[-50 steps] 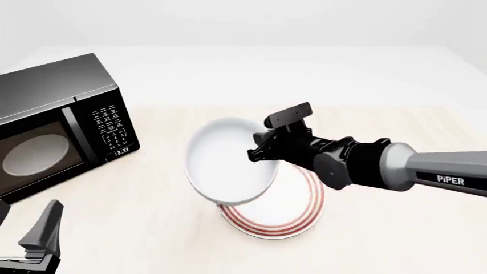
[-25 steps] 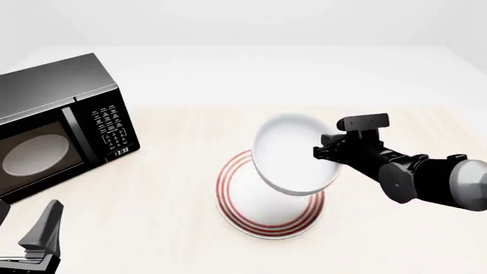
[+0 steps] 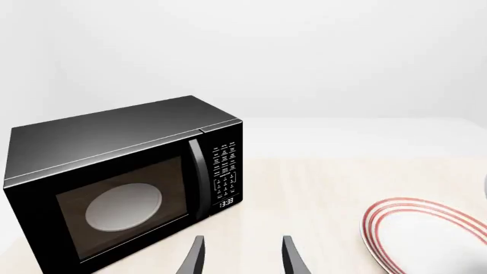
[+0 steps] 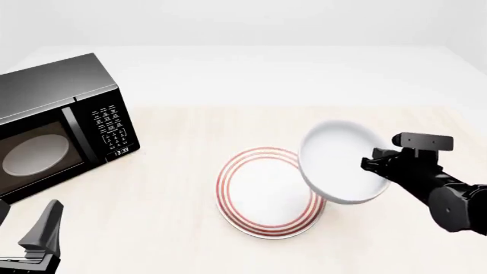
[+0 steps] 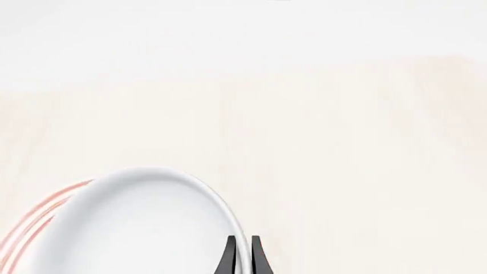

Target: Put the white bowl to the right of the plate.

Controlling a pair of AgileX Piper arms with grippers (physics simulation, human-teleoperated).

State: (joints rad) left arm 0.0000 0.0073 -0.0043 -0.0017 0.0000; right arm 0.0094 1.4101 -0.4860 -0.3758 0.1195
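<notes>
The bowl [image 4: 339, 161] looks smooth, glossy white glazed ware. Left of it, the plate [image 4: 263, 194] has a similar sheen. The microwave [image 4: 57, 123] is dark brushed metal with a shiny window. The counter [image 4: 175, 188] resembles pale matt wood.

Glossy white deep round bowl [image 4: 340, 161]: one, plain and unmarked.
Flat round white plate with red rim rings [image 4: 263, 193]: one.
Black box-shaped microwave oven with window door [image 4: 57, 123]: one.
Pale wood-grain table [image 4: 175, 171]: one.
Dark two-finger grippers: two, left gripper [image 3: 242, 257] and right gripper [image 5: 243, 256].
</notes>
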